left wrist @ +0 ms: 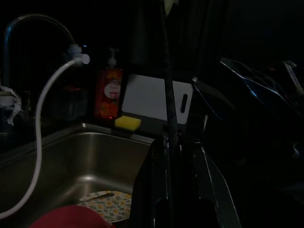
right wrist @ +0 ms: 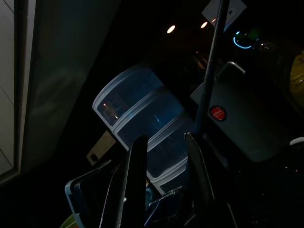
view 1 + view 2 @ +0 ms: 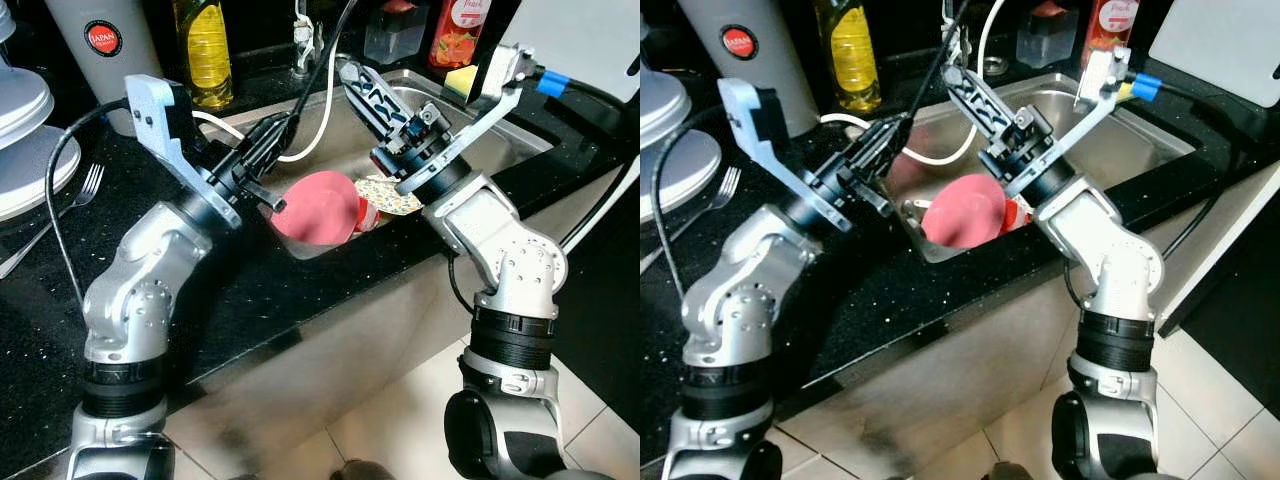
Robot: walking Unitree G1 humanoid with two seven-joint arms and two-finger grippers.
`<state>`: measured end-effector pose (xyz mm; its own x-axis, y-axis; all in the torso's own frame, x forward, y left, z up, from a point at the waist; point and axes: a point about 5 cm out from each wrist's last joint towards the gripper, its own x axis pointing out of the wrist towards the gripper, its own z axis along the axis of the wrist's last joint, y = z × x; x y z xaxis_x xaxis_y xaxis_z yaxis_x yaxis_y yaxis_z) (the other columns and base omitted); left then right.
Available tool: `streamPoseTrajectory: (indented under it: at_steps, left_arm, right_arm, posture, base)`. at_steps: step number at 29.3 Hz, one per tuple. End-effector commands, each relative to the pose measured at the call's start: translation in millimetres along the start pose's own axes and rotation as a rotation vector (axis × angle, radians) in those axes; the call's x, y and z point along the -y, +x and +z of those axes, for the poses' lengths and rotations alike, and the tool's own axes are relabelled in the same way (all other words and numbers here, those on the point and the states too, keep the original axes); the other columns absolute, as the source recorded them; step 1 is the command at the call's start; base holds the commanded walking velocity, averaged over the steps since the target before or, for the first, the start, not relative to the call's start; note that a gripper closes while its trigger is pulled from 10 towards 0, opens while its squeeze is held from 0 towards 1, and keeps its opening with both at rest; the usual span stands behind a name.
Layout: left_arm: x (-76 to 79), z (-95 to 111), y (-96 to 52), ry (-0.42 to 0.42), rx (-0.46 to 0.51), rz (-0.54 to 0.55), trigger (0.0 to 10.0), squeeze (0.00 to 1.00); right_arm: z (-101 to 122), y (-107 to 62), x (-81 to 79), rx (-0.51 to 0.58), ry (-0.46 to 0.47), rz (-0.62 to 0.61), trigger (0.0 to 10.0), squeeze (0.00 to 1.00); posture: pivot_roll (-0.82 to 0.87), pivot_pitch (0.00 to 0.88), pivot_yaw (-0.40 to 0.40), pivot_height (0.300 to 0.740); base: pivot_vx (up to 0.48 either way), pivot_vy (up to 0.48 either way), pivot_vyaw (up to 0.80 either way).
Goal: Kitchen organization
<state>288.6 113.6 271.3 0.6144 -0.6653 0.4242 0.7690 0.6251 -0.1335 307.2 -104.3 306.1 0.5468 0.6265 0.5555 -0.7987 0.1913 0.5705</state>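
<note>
From our left eye we see the steel sink set in the black tabletop, and a pink bowl lies tipped on its side at the sink's near edge, with a flowery plate just behind it. Our left tool hovers just above and beside the bowl; its black fingers look closed on a long thin black rod. Our right tool points up over the sink, away from the dishes, and it carries nothing. A yellow oil bottle, a fork and a yellow sponge sit around on the tabletop. From our right eye the bowl looks smooth and round, so we think it is light and stiff but slippery, more so if wet. We would pinch its thin rim, one finger inside and one outside, not the round belly. The plate may break if dropped, so we should lift it by its edge, slowly. In the dark left wrist view we make out the plate, the red bowl, a white hose and a soap bottle. In the right wrist view the fingers stand a little apart with nothing between them, with stacked clear tubs beyond.
</note>
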Motion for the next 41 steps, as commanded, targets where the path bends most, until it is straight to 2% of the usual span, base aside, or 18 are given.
streamPoseTrajectory:
  at_steps: [1,5,13,15,21,27,30,34,35,41]
  left_arm:
    - [5.8,-3,-0.2,-0.013,-0.013,-0.032,10.0,0.0]
    - [12.5,-7,0.2,-0.025,-0.029,-0.07,10.0,0.0]
    - [12.2,-10,0.7,-0.025,-0.037,-0.08,10.0,0.0]
    - [5.9,-6,3.4,-0.012,-0.014,-0.026,10.0,0.0]
    - [5.9,-6,3.4,-0.012,-0.014,-0.026,10.0,0.0]
    - [5.4,1,-0.2,-0.026,0.033,-0.01,10.0,0.0]
    - [-1.5,0,-1.4,-0.018,0.032,0.053,10.0,0.0]
    - [2.7,0,-0.9,-0.024,0.03,0.018,10.0,0.0]
    - [7.2,0,-0.4,-0.034,0.029,-0.019,10.0,0.0]
    - [11.6,-5,-0.4,-0.034,-0.001,-0.052,10.0,0.0]
  right_arm:
    - [-3,-0.5,1.4,-0.017,-0.005,-0.01,10.0,0.0]
    - [-4,0.6,1.6,-0.022,-0.009,-0.009,10.0,0.0]
    - [-6,1.5,3.7,-0.031,-0.016,-0.01,10.0,0.0]
    - [-6,0.5,5.1,-0.031,-0.02,-0.015,10.0,0.0]
    - [-6,0.5,5.1,-0.031,-0.02,-0.015,10.0,0.0]
    - [-7,-0.7,8.4,-0.037,-0.016,-0.025,10.0,0.0]
    - [-8,0.2,8.7,-0.04,-0.012,-0.021,10.0,0.0]
    - [-8,0.0,8.8,-0.039,-0.013,-0.02,10.0,0.0]
    - [-8,0.2,9.7,-0.038,-0.015,-0.024,10.0,0.0]
    - [-8,1.6,9.7,-0.034,-0.017,-0.02,10.0,0.0]
  posture:
    - [-0.1,0.0,0.01,0.74]
    - [-0.1,0.0,0.009,0.74]
    - [-0.11,0.0,0.014,0.74]
    - [-0.11,0.0,0.014,0.74]
    - [-0.11,0.0,0.014,0.74]
    - [-0.09,0.0,0.0,0.74]
    - [-0.09,0.0,-0.001,0.74]
    - [-0.09,0.0,-0.001,0.74]
    - [-0.09,0.0,0.0,0.74]
    - [-0.09,0.0,0.007,0.74]
  base:
    - [0.0,0.0,0.0]
    - [0.0,0.0,0.0]
    - [0.0,0.0,0.0]
    - [0.0,0.0,0.0]
    - [0.0,0.0,0.0]
    - [0.0,0.0,0.0]
    - [0.0,0.0,0.0]
    - [0.0,0.0,0.0]
    - [0.0,0.0,0.0]
    - [0.0,0.0,0.0]
